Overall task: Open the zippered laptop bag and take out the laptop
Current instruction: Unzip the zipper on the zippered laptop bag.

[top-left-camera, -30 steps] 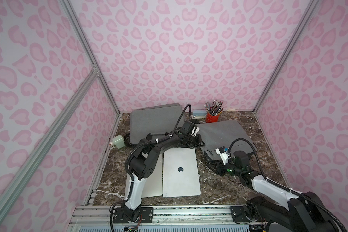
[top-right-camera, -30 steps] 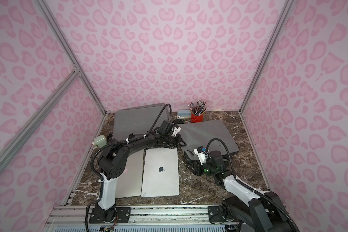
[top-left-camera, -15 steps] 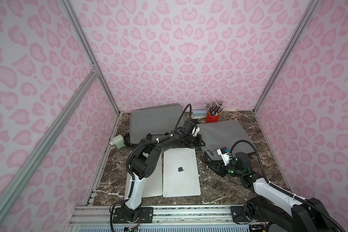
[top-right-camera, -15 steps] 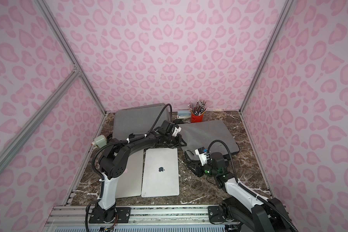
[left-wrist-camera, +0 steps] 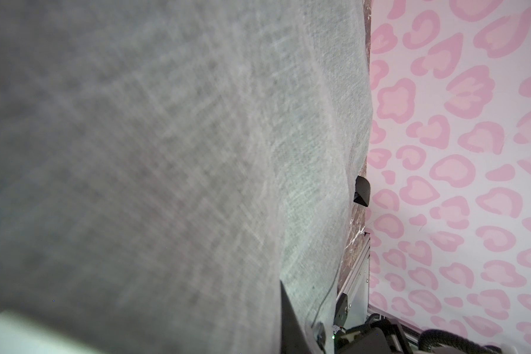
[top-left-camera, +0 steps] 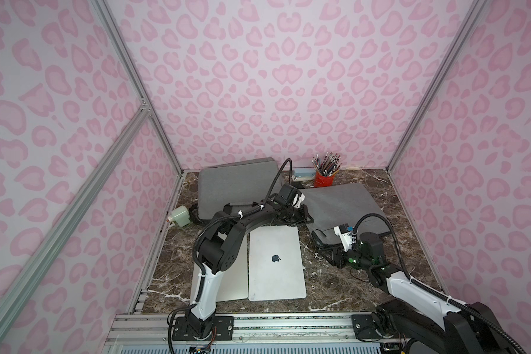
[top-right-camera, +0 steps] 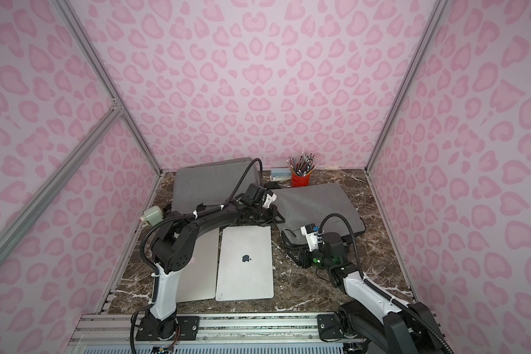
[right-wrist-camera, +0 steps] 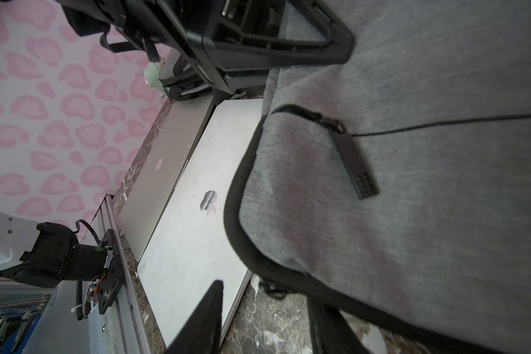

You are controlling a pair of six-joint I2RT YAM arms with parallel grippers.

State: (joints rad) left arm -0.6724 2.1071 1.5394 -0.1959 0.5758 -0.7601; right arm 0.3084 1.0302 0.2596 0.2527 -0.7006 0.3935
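Looks down on a marble desk (top-left-camera: 334,291). Starts far left with a small pale-green jar (top-left-camera: 178,216), then a grey bag (top-left-camera: 236,184) at the back. Passes a closed silver laptop (top-left-camera: 235,282) near the front, just beside a second laptop (top-left-camera: 275,263) bearing an apple logo. Finds the left end effector (top-left-camera: 298,214) beyond them, pinched narrow on the left edge of the laptop bag (top-left-camera: 341,205), flat on the desk's right half. Ends with the right end effector (right-wrist-camera: 265,294), spread partly wide at that bag's near corner, near the zipper pull (right-wrist-camera: 354,162) resting on the fabric.
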